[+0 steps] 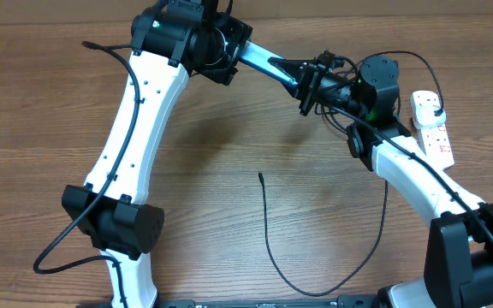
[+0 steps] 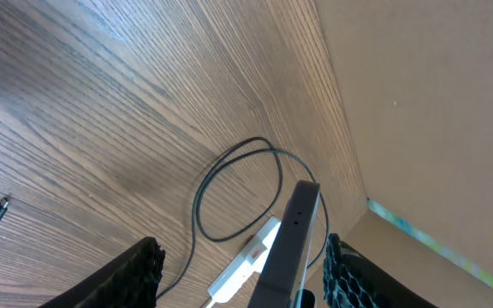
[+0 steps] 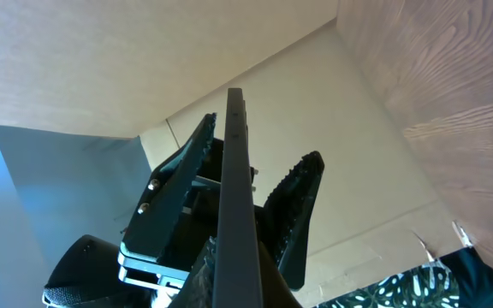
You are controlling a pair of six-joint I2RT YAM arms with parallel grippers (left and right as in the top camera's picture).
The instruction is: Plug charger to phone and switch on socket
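Over the far middle of the table: phone (image 1: 268, 64), edge-on, raised off the wood
Right gripper (image 1: 311, 85): clamped on the phone's end
Left gripper (image 2: 240, 242): jaws apart, straddling the phone
Charger (image 1: 265, 231): lying nearer, connector tip at centre
Socket (image 1: 430, 128): far right edge

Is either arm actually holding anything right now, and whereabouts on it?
The right tool pinches the phone across its flat faces, near one end. The left tool stands open around it, not gripping.
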